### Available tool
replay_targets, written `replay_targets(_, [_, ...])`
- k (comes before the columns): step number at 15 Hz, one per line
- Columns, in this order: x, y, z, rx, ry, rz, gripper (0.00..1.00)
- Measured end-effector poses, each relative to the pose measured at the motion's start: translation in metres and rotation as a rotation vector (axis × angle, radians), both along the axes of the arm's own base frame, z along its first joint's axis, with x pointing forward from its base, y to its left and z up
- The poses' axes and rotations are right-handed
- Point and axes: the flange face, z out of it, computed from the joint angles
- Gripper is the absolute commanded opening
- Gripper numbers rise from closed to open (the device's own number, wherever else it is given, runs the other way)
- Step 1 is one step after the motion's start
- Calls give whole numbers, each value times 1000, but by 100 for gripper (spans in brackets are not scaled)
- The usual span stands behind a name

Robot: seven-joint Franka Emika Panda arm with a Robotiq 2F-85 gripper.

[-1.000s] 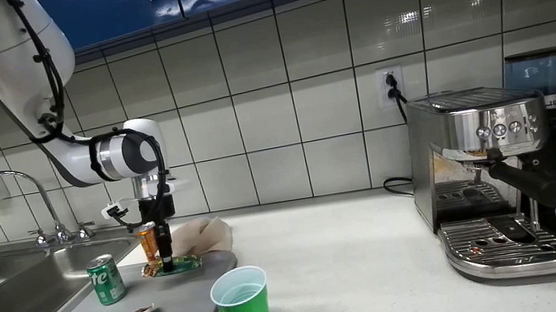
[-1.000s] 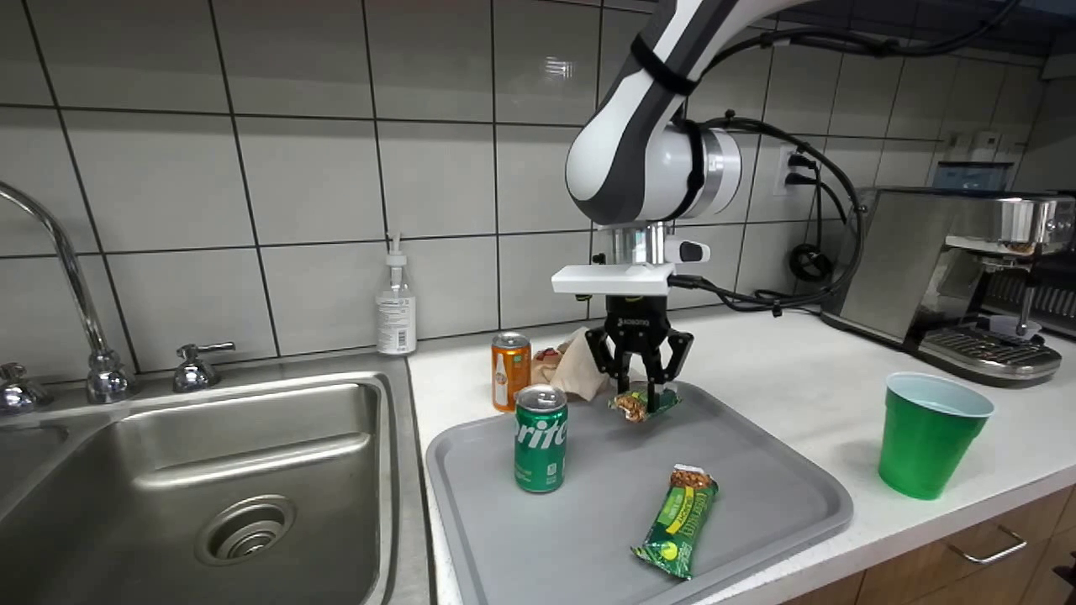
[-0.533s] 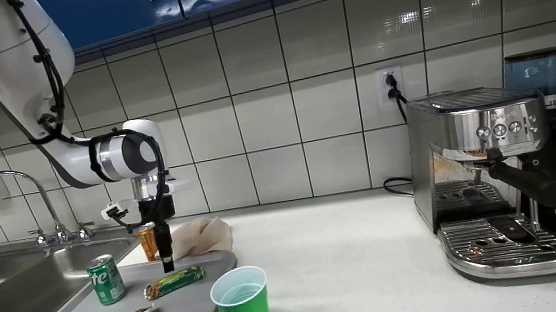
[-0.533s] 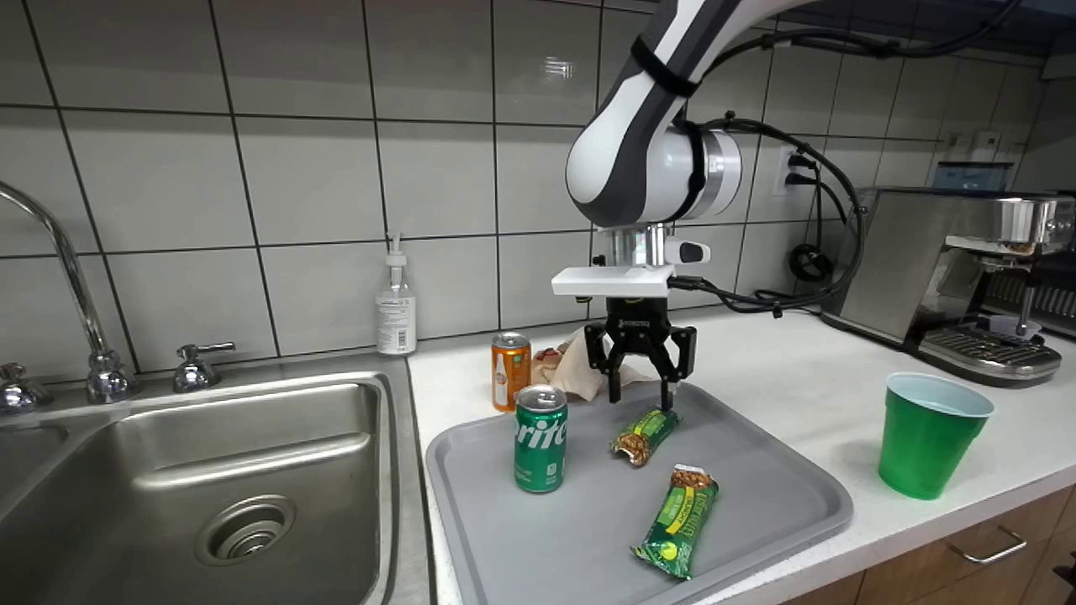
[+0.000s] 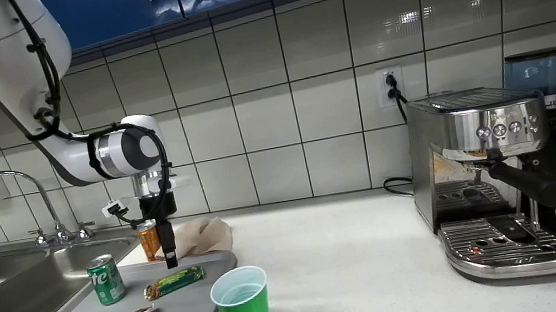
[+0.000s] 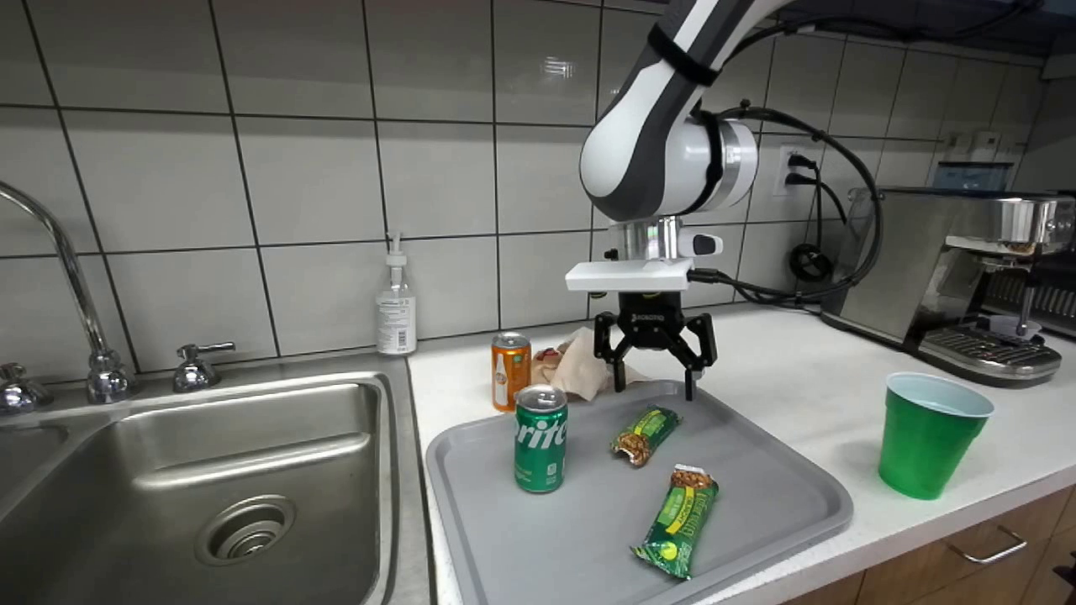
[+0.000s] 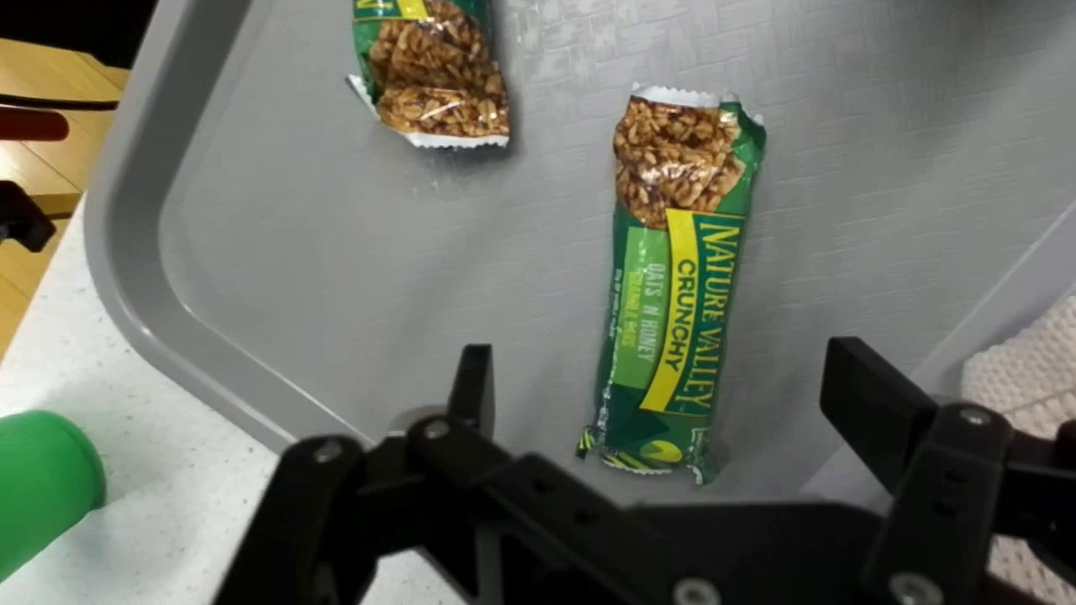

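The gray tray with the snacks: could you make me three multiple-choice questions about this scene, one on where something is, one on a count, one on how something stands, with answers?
1. Where is the Sprite can?
A) in the sink
B) beside the coffee machine
C) on the gray tray

2. How many granola bars lie on the tray?
A) one
B) two
C) four

3. How are the jaws?
A) open and empty
B) shut on a bar
C) shut on the can

1: C, both exterior views show it upright on the tray.
2: B, exactly two show in both exterior views.
3: A, the wrist view shows a wide gap between them, with the nearer bar lying on the tray below.
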Motion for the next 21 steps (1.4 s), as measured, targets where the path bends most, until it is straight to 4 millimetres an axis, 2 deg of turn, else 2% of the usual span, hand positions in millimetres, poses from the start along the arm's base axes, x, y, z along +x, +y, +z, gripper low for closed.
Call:
replay_targets(13, [-38, -85, 27, 45, 15, 57, 100])
replay_targets(21, [-63, -124, 33, 58, 9, 40, 100])
